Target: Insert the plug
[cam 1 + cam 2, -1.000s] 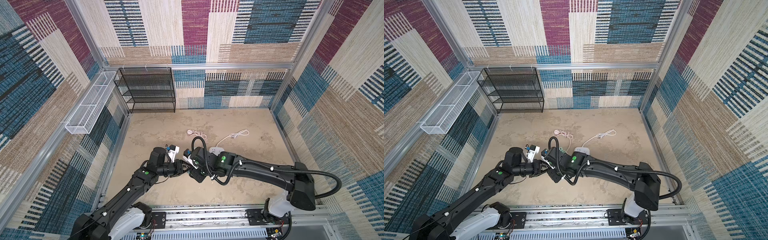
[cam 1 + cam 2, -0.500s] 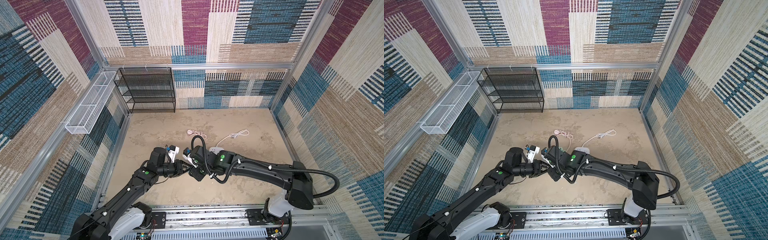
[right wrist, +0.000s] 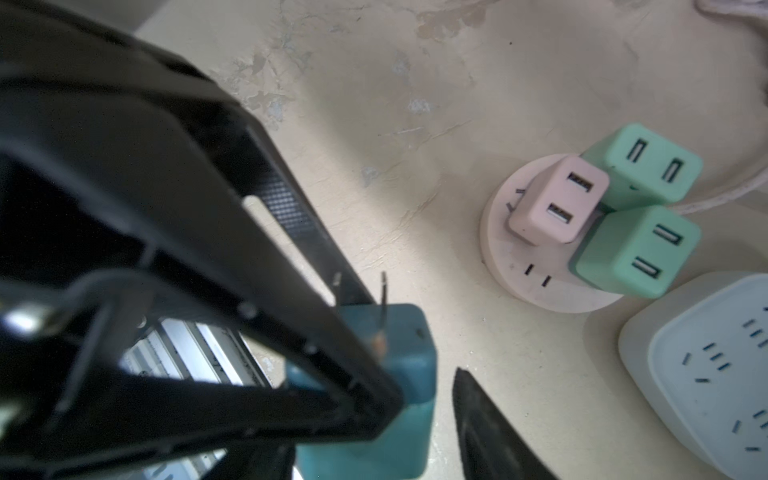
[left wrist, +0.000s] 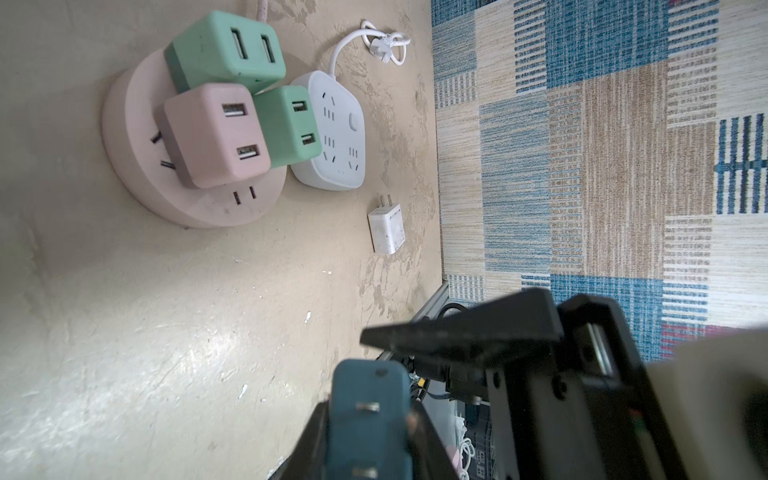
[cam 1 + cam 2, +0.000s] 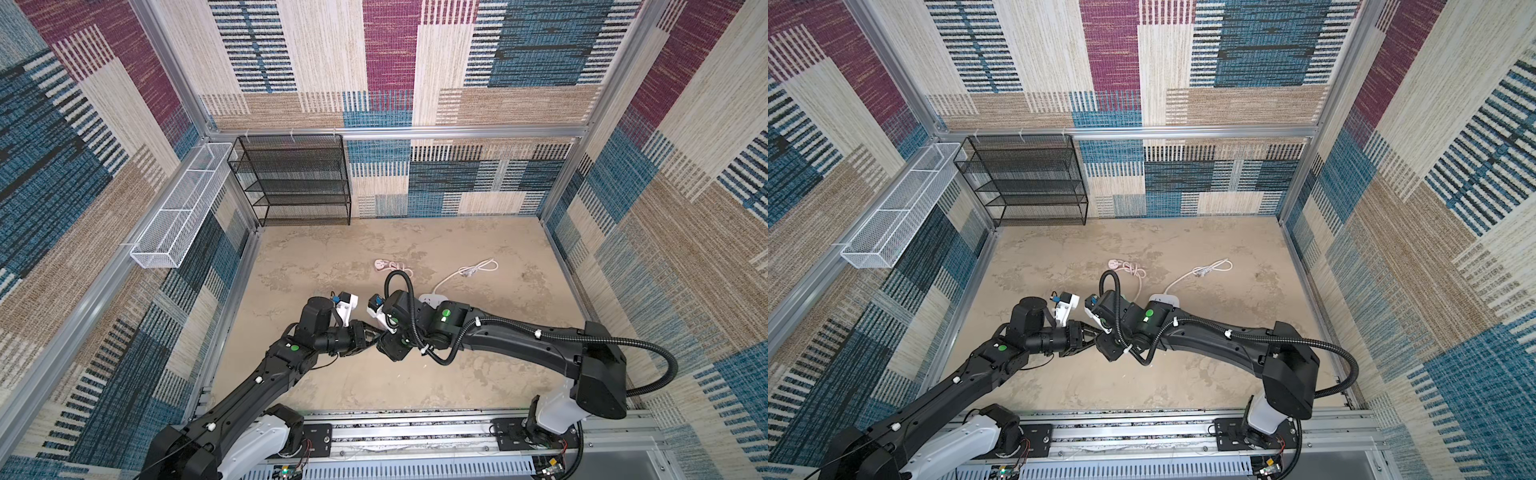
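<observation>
While your two arms met tip to tip above the bench [image 5: 478,386], your left gripper [image 5: 369,333] had its jaws pinched on the teal plug [image 4: 370,415]. It held the plug by the body and left the two flat pins bare. Your right gripper [image 5: 384,344] was at the same plug with its jaws spread. In the right wrist view one finger [image 3: 482,419] stood off the plug's side with bench showing in the gap, while a finger of your left gripper crossed in front of the plug.

You had the plug in the air, well apart from the pink round socket hub [image 4: 216,199] and touching neither the hub nor the bench.

Three USB cubes sat on that hub. A green charger [image 4: 291,124] was on the hub's edge next to the white power strip [image 4: 332,133]. A second green charger [image 4: 228,50] stood by the hub's cord. The pink charger [image 4: 216,133] was against both, tilted. One pair of slots [image 4: 243,195] on the hub's face was free, just beside the pink charger.

The white power strip lay just beside the hub; you could not tell whether they touched. A white adapter [image 4: 387,227] lay flat on the bench, near the hub and beyond the strip's corner.
</observation>
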Controlling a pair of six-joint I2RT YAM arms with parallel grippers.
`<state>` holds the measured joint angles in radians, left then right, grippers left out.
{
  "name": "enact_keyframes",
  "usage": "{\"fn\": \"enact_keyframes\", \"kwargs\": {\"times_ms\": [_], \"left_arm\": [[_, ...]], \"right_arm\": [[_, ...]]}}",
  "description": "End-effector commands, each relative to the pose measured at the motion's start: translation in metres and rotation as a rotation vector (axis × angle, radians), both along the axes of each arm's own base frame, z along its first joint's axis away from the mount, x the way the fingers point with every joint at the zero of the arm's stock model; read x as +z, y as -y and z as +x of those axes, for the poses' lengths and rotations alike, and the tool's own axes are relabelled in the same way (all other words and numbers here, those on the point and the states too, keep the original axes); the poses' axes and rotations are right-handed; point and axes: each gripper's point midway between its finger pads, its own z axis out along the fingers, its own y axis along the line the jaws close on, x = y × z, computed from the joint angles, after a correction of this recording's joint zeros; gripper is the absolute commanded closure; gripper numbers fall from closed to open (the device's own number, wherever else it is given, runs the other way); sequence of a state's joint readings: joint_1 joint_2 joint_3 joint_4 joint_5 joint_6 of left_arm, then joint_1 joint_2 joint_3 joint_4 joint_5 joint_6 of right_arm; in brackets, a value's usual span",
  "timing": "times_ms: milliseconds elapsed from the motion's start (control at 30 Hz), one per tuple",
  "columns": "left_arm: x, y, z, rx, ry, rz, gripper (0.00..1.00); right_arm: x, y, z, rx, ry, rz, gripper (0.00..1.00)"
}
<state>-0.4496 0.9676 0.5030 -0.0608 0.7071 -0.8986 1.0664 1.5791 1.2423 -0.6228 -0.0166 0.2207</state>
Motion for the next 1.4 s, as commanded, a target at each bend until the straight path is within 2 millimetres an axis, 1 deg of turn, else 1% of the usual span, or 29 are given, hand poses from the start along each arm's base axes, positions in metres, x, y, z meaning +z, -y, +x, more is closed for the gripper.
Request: {"fn": "enact_keyframes", "kwargs": {"times_ms": [0,33,100,167,200,267,333,367,433,533,600,667,800,900,1100,1367], "left_arm": [[0.012,-0.003,0.013,0.075,0.013,-0.047,1.00],[0.015,-0.005,0.016,0.095,0.018,-0.059,1.00],[0.020,-0.009,0.024,0.139,0.016,-0.089,1.00],[0.028,-0.013,0.033,0.186,0.011,-0.138,1.00],[0.031,-0.014,0.037,0.206,0.003,-0.162,1.00],[0.038,-0.016,0.043,0.244,-0.019,-0.215,1.00],[0.047,-0.017,0.047,0.271,-0.049,-0.271,1.00],[0.051,-0.016,0.048,0.277,-0.064,-0.295,1.00],[0.056,-0.016,0.047,0.296,-0.129,-0.348,1.00],[0.062,-0.015,0.042,0.311,-0.211,-0.438,1.00],[0.066,-0.014,0.039,0.304,-0.246,-0.478,1.00],[0.070,-0.014,0.035,0.294,-0.264,-0.508,1.00],[0.080,-0.016,0.030,0.290,-0.256,-0.527,1.00],[0.083,-0.018,0.029,0.299,-0.252,-0.543,1.00],[0.093,-0.018,0.029,0.295,-0.256,-0.599,1.00],[0.096,-0.019,0.028,0.295,-0.259,-0.622,1.00]], "right_arm": [[0.035,-0.006,0.021,-0.061,0.112,0.151,0.31],[0.046,-0.004,0.025,-0.075,0.139,0.195,0.28],[0.066,0.007,0.036,-0.141,0.225,0.261,0.28],[0.079,0.024,0.049,-0.229,0.338,0.321,0.26],[0.086,0.028,0.052,-0.237,0.377,0.352,0.24],[0.087,0.035,0.053,-0.227,0.442,0.388,0.23],[0.091,0.036,0.055,-0.233,0.460,0.420,0.23],[0.095,0.036,0.054,-0.231,0.470,0.442,0.23],[0.106,0.033,0.044,-0.157,0.513,0.533,0.24],[0.125,0.040,0.028,-0.092,0.624,0.684,0.27],[0.126,0.041,0.028,-0.075,0.653,0.700,0.27],[0.123,0.034,0.031,-0.057,0.652,0.681,0.28],[0.124,0.022,0.026,-0.002,0.638,0.718,0.30],[0.124,0.015,0.025,0.025,0.624,0.722,0.31],[0.132,0.010,0.020,0.064,0.626,0.744,0.32],[0.122,-0.003,0.019,0.106,0.583,0.737,0.35]]}}
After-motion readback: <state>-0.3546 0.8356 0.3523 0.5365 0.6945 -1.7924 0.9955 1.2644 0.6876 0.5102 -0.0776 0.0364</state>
